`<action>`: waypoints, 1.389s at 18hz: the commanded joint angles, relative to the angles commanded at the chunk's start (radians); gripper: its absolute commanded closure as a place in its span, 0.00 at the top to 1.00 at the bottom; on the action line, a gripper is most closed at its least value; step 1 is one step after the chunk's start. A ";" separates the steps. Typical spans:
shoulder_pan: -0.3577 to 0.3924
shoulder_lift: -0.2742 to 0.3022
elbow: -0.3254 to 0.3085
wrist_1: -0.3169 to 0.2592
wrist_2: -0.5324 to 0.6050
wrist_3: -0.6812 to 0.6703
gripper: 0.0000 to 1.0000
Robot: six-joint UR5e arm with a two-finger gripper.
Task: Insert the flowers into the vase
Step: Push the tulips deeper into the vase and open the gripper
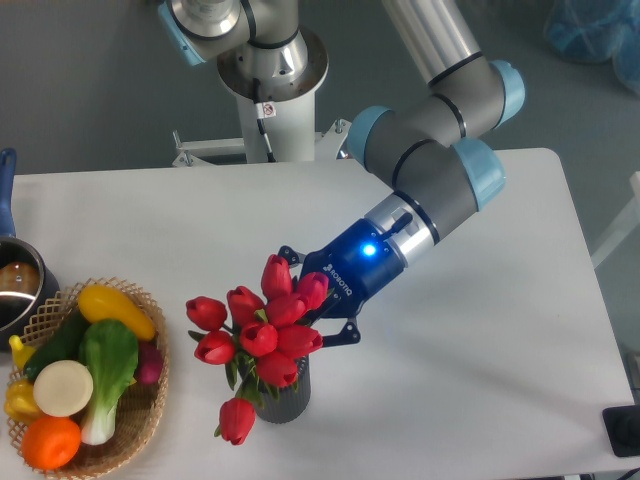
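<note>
The gripper [305, 300] is clamped on the flowers [255, 330] at lower centre of the frame, their stems in the vase [285, 398] on the tabletop [480, 350]. A wicker basket [150, 395] of toy vegetables [80, 375] sits lower left, well apart; a pot [15, 285] is at the left edge.

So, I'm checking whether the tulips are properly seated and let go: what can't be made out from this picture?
- Gripper fingertips: hidden behind the flowers, so open or shut cannot be told.
- Mouth of the vase: covered by buds and leaves; how deep the stems sit is unseen.
- Steel pot: cut off by the left edge.
- Black object, lower right: cut off by the frame, unidentifiable.
</note>
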 joint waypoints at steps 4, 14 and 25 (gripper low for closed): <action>-0.006 0.000 -0.017 0.000 0.037 0.023 0.17; -0.006 -0.008 -0.060 0.000 0.040 0.081 0.26; -0.009 -0.020 -0.063 0.000 0.094 0.086 0.87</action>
